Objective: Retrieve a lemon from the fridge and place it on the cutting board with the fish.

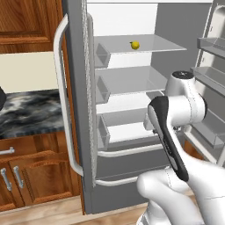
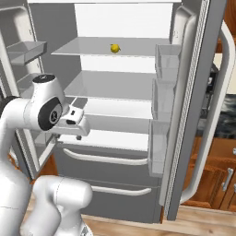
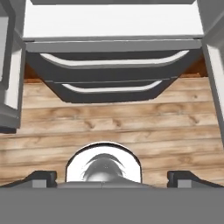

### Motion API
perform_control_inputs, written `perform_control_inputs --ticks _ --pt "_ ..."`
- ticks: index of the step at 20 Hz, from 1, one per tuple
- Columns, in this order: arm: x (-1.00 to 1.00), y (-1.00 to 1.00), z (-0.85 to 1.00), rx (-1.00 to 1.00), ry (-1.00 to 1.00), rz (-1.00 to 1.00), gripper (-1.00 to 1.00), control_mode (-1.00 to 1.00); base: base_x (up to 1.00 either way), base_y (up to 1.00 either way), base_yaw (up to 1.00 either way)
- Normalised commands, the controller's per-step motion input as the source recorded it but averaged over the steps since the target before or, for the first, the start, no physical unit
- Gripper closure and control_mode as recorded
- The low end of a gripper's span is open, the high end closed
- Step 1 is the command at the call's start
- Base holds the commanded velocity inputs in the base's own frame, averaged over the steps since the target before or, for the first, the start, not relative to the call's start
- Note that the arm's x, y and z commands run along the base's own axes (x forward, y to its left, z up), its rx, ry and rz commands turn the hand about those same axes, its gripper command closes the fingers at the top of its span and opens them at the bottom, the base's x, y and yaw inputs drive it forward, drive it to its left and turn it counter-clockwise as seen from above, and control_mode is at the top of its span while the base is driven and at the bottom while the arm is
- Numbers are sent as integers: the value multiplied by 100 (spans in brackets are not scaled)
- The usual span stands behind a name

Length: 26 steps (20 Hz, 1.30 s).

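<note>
Both fridge (image 2: 138,152) doors stand wide, the way in open; the lemon (image 2: 115,48) sits alone on the top shelf (image 2: 87,50), door bins (image 2: 166,60) flanking right.

Both base views sit close behind the arm, one to its left and one to its right, facing the open fridge (image 1: 132,83) (image 2: 115,83); they share its shelves. The hand view looks steeply down at the drawers (image 3: 111,74) and wooden floor (image 3: 109,127).

White rounded arm (image 1: 184,105), dark joint bands
</note>
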Motion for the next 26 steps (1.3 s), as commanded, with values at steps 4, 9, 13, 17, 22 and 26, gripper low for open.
perform_control_inputs --ticks 4,9,13,17,22,26 --pt "-36 0 0 0 -4 0 -100 -100 0 0 0" --pt "-28 0 8 0 0 0 -100 -100 0 0 0" --pt "-11 0 4 0 0 0 -100 -100 0 0 0" --pt "0 0 0 0 0 0 -100 -100 0 0 0" --pt "0 0 0 0 0 0 -100 -100 0 0 0" --pt "0 0 0 0 0 0 -100 100 0 -3 0"
